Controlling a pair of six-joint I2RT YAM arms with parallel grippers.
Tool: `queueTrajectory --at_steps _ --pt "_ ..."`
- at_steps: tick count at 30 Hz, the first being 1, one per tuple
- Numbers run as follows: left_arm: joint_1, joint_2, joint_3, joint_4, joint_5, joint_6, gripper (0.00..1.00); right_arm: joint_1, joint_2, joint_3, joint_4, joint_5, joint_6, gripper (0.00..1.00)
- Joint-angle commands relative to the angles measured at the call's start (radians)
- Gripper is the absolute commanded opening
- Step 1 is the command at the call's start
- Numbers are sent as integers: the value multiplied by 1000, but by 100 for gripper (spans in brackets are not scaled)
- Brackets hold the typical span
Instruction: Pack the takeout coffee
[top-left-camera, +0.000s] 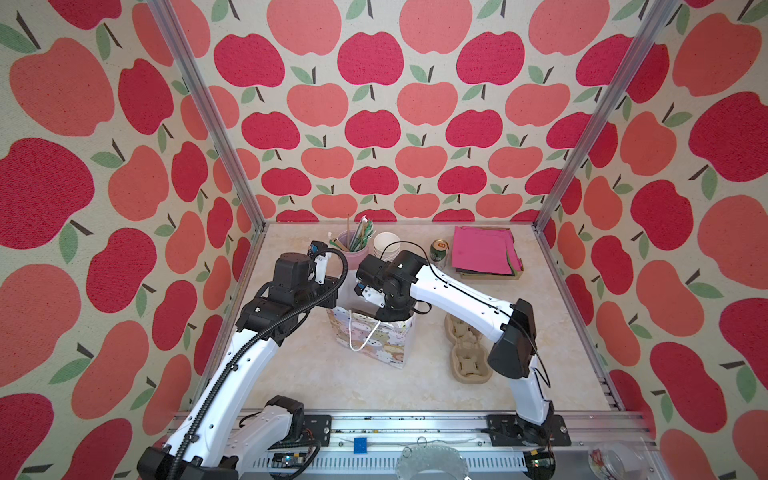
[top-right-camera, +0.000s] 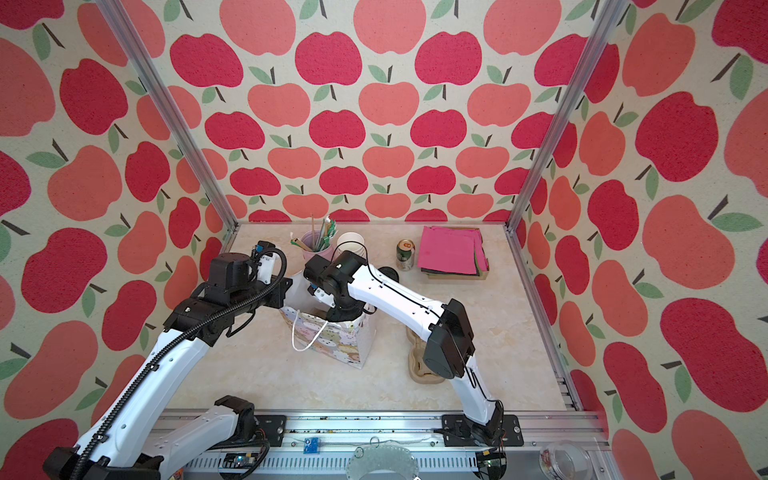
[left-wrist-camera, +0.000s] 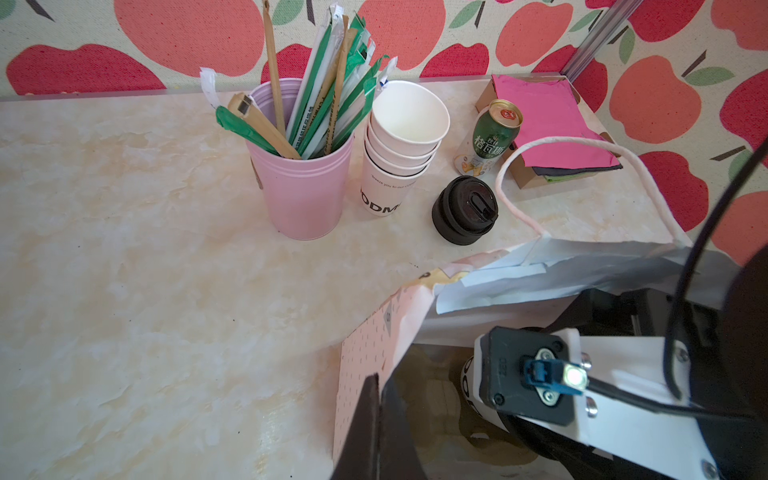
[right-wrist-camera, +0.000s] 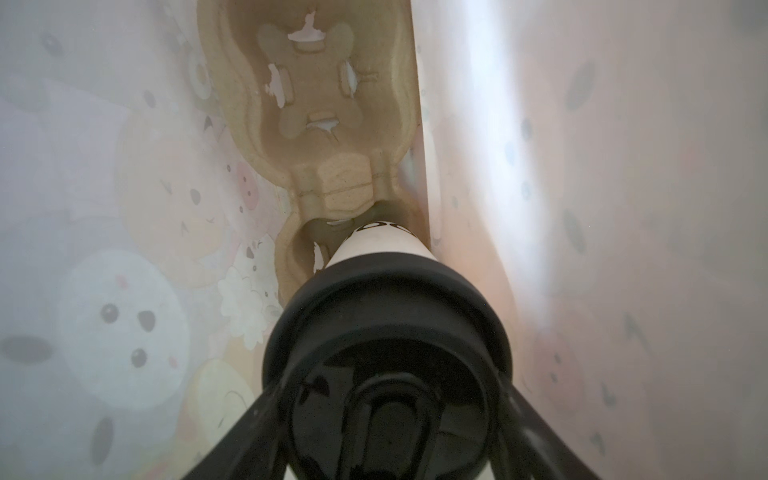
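One lidded coffee cup (right-wrist-camera: 380, 245), one gift bag (top-left-camera: 374, 340), one drink can (left-wrist-camera: 494, 133), one pink tumbler (left-wrist-camera: 303, 195), one stack of lidless cups (left-wrist-camera: 397, 166).

Glossy black plastic lid (right-wrist-camera: 386, 332) on matt white paper coffee cup (right-wrist-camera: 380, 245). Rough, matt pulp carrier (right-wrist-camera: 316, 124) inside smooth printed paper bag (right-wrist-camera: 124, 291).

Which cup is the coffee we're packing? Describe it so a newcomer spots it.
Find the cartoon-printed gift bag in the middle of the table; the right gripper reaches down into it. The takeout coffee is the cup it holds there, over a pulp carrier inside the bag. Unlike the stack of open white cups behind the bag, it wears a black lid.
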Motion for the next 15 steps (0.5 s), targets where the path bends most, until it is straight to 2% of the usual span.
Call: queueTrajectory --at_steps 1,15 --pt "-6 -8 1 -17 -19 10 0 -4 27 -19 -16 -19 -3 65" --pt "-7 -8 -1 -15 -18 10 0 -4 35 -32 -13 -18 -5 66"
